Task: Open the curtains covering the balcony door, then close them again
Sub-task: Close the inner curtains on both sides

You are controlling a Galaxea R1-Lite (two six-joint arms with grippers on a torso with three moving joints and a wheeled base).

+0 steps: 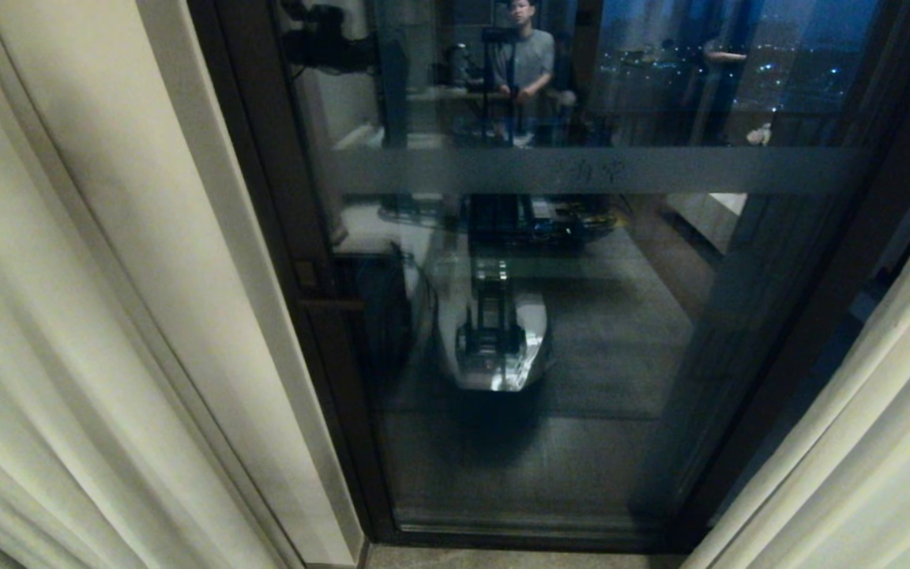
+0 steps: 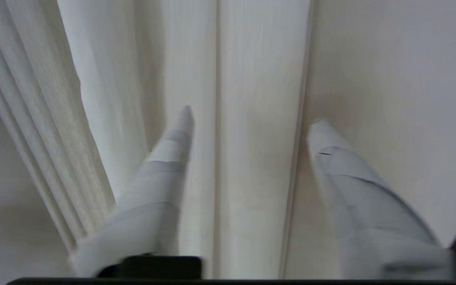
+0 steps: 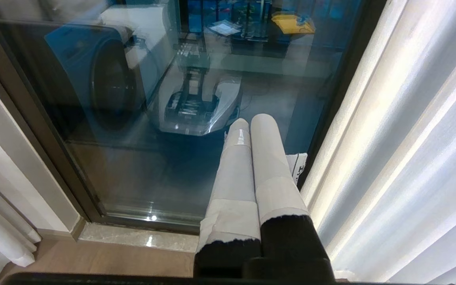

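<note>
Head view: the balcony door point(image 1: 581, 332) is seen uncovered between the curtains, its dark, near-black frame enclosing a large reflective pane crossed by a greyish horizontal band. The left curtain panel point(image 1: 44, 379) is gathered at the left edge of the picture, beside a cream wall strip point(image 1: 210, 261); the right curtain panel point(image 1: 874, 442) is gathered at the lower right. Both are made of cream woven fabric in long vertical pleats with straight hemmed edges. The robot's own base and a person standing in the room are reflected in the glass, and city lights are seen beyond it.

In the left wrist view, the left tool point(image 2: 247, 118) is seen with its pale wrapped fingers point(image 2: 164, 158) spread apart, nothing being held between them; a hemmed fold of the left curtain panel lies just ahead of the gap, though contact cannot be told.

In the right wrist view, the right tool point(image 3: 251, 120) is seen with its fingers pressed together, empty, pointed about level toward the door's pane, with the right curtain panel just beside it
</note>
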